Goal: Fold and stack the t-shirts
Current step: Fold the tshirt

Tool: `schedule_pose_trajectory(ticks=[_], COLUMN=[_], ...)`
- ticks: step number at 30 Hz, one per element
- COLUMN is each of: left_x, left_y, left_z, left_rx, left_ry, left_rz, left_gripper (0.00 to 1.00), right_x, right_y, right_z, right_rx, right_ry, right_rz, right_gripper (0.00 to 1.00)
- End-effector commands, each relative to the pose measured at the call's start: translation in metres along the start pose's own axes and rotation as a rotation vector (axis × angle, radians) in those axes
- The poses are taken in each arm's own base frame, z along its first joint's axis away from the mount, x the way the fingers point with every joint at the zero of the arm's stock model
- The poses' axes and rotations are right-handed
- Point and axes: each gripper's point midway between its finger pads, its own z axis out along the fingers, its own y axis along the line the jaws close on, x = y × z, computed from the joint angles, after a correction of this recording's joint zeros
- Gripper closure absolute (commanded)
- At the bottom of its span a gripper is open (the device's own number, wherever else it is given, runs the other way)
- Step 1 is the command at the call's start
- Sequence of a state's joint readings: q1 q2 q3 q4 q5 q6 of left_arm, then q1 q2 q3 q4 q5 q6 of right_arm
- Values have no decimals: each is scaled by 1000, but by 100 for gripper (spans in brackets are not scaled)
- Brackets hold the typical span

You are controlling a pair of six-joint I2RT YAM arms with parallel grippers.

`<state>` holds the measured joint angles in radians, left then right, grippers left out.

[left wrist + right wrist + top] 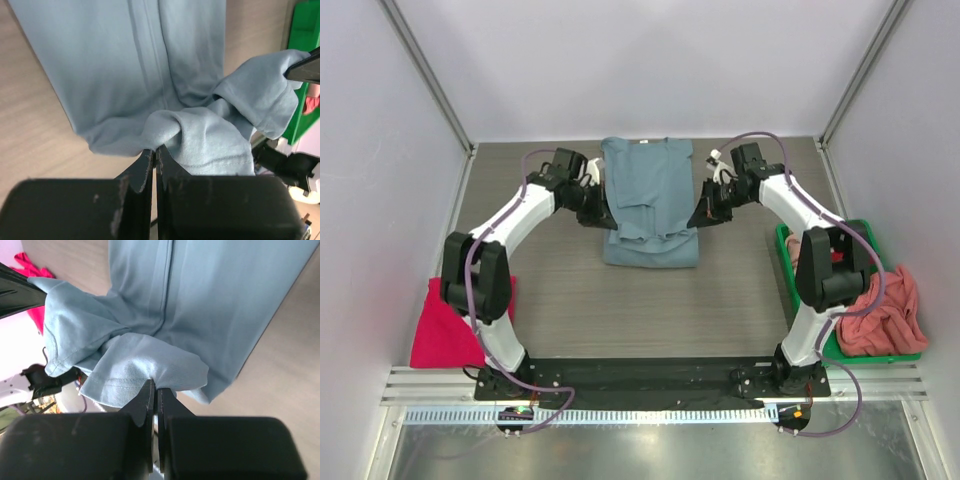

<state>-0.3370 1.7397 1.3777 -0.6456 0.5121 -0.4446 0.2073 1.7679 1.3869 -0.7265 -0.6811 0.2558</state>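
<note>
A grey-blue t-shirt [650,195] lies lengthwise at the table's middle back, its sides folded in. My left gripper [603,212] is shut on the shirt's left edge, pinching a bunch of cloth [165,127]. My right gripper [703,218] is shut on its right edge, pinching cloth [150,365]. Both hold the cloth lifted a little, about halfway down the shirt. A magenta-pink shirt [445,325] lies folded at the left edge. A salmon-pink shirt [885,315] hangs over the bin at the right.
A green plastic bin [850,290] stands at the right edge beside my right arm, with pink cloth in it. White walls close the table on three sides. The arm bases and a black rail [650,375] run along the near edge.
</note>
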Motion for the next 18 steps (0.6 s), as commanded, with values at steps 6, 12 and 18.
schedule_pose_trajectory(ticks=[6, 12, 18], left_x=[-50, -70, -96], left_y=[11, 36, 49], left_z=[19, 39, 47], left_rx=[-33, -86, -121], left_ry=[-64, -65, -101], left_rz=[69, 69, 85], left_gripper=[100, 100, 100], right_x=[-70, -102, -121], right_y=[-10, -21, -31], right_z=[17, 32, 45], right_rx=[11, 25, 40], right_ry=[-90, -125, -137], right_rz=[-103, -129, -142], right_gripper=[99, 99, 99])
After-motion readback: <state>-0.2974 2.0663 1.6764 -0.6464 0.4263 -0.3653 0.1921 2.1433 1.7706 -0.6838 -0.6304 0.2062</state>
